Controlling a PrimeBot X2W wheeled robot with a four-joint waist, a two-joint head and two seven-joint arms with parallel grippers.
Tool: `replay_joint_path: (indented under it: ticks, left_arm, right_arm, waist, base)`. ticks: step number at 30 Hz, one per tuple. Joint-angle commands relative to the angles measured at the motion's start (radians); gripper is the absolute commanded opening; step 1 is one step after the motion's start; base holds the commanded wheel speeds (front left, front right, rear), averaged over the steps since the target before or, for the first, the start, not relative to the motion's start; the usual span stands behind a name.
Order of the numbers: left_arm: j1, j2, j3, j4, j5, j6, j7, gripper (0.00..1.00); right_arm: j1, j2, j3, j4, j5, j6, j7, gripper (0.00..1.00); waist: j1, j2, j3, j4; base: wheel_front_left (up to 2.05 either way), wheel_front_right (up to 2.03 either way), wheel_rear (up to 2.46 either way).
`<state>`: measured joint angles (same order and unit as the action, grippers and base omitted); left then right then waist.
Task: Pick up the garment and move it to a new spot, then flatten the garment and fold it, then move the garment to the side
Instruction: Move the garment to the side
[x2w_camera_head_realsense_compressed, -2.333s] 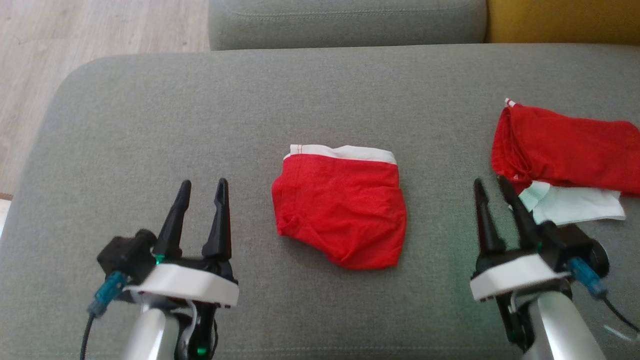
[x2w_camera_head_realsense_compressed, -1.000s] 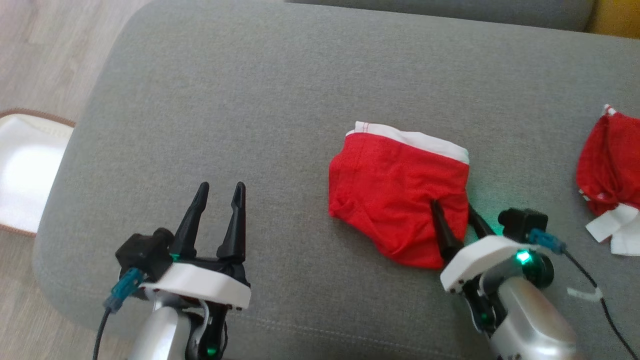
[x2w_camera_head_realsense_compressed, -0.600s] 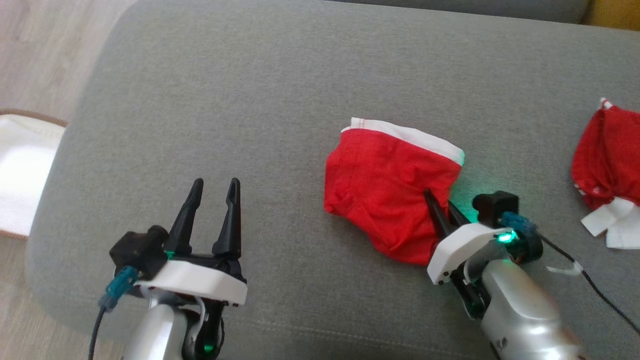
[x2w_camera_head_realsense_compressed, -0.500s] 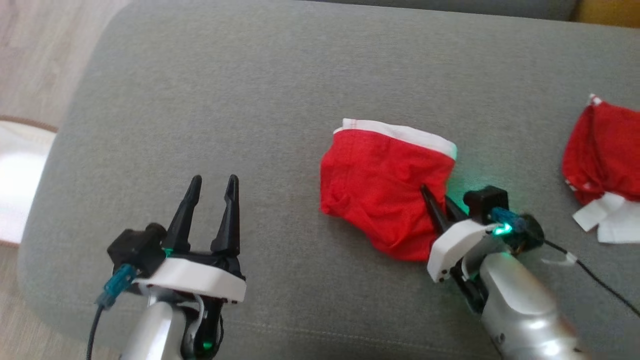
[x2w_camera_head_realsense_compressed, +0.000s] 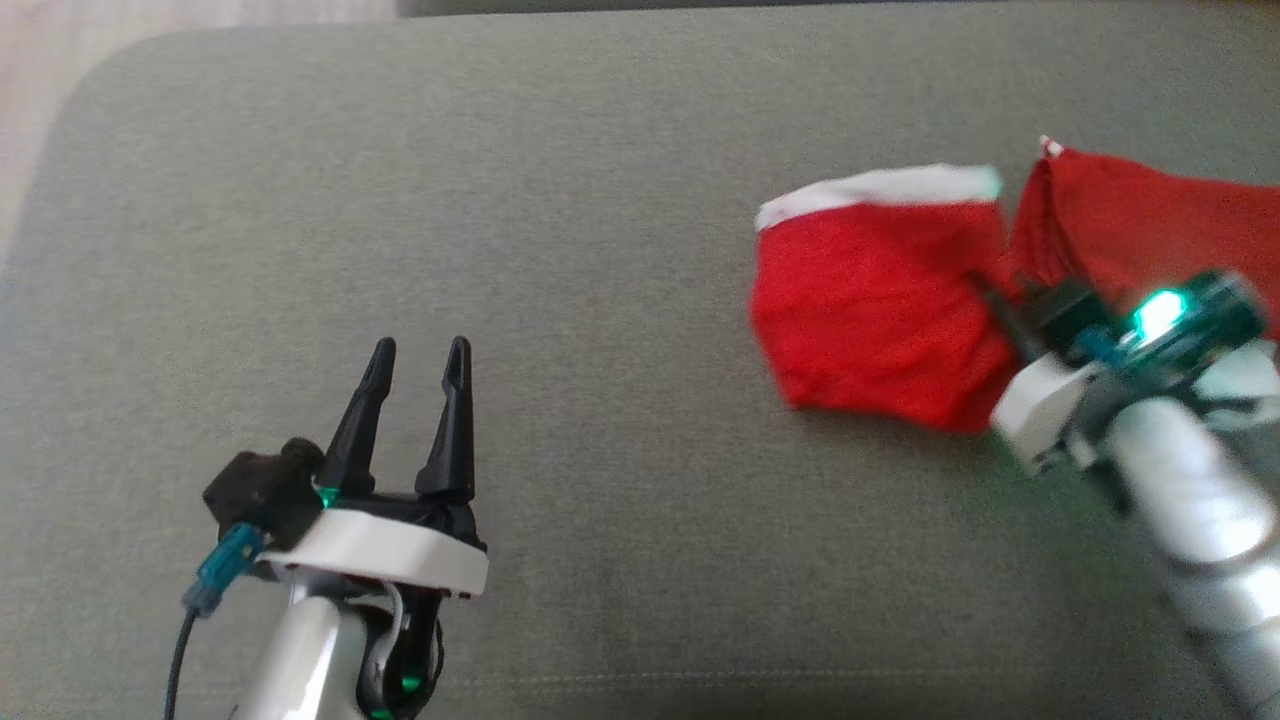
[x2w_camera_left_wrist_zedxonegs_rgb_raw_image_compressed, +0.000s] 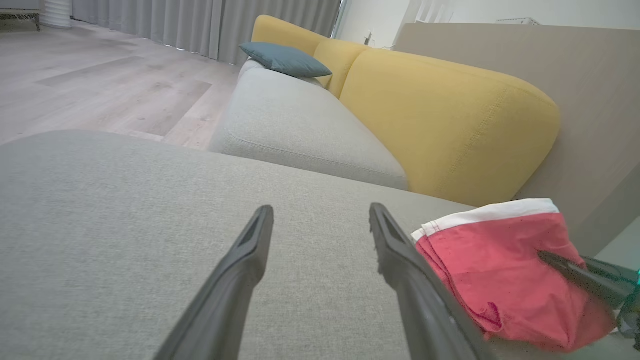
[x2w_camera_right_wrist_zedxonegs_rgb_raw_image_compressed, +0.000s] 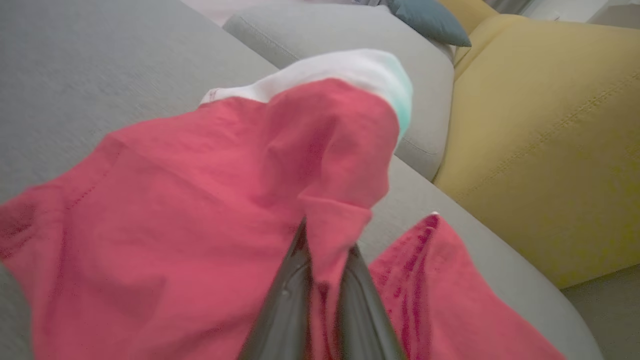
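- Jaws on your right gripper (x2w_camera_right_wrist_zedxonegs_rgb_raw_image_compressed: 327, 240) are clamped on a fold at the right edge of the garment (x2w_camera_head_realsense_compressed: 870, 300). Your left gripper (x2w_camera_head_realsense_compressed: 418, 350) has its jaws apart and empty, near the front edge of the cushion (x2w_camera_head_realsense_compressed: 500, 200).
- The garment's toward the cushion's right side, just beside another red piece (x2w_camera_head_realsense_compressed: 1130, 220).
- Lift it well clear before carrying so you don't snag that one.
- Blur hides how many layers you've pinched.

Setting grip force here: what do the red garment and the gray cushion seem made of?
Red garment: thin, soft matte knit, probably cotton; it crumples and drapes where pinched. Its white waistband looks elastic. Gray cushion: matte woven upholstery cloth, judging by the fine flecked weave and stitched seam.
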<state>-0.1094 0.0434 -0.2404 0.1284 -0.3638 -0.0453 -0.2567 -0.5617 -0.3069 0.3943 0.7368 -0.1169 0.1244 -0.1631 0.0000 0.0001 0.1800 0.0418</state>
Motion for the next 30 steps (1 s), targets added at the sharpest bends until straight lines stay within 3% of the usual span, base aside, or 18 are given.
replay_joint_path:
  ticks: [1,9,11,18,30]
  left_arm:
    - [-0.045,0.007,0.040,-0.037,0.004,-0.002,-0.005,1.00]
    - [-0.092,0.007,0.037,-0.041,0.008,-0.016,-0.005,1.00]
    - [-0.103,0.007,0.038,-0.044,0.007,-0.019,-0.005,1.00]
    - [-0.117,0.007,0.036,-0.060,-0.001,-0.022,-0.005,1.00]
    - [-0.129,0.007,0.054,-0.058,0.005,-0.032,-0.005,1.00]
  right_arm:
    - [-0.046,-0.037,0.022,-0.041,0.016,0.006,0.009,0.00]
    - [-0.143,-0.315,0.111,-0.130,0.127,0.006,0.129,0.00]
    - [-0.153,-0.385,0.116,-0.144,0.145,0.006,0.215,0.00]
    - [-0.133,-0.437,0.068,-0.198,0.160,0.006,0.406,0.00]
    - [-0.044,-0.461,-0.075,-0.290,0.131,0.006,0.556,0.00]
  waist:
    - [0.0000,-0.0001,0.019,-0.024]
    - [0.0000,-0.0001,0.087,-0.062]
    - [0.0000,-0.0001,0.105,-0.065]
    - [0.0000,-0.0001,0.123,-0.066]
    - [0.0000,-0.0001,0.151,-0.054]
  base:
    - [0.00,0.00,0.00]
    - [0.00,0.00,0.00]
    - [0.00,0.00,0.00]
    - [0.00,0.00,0.00]
    - [0.00,0.00,0.00]
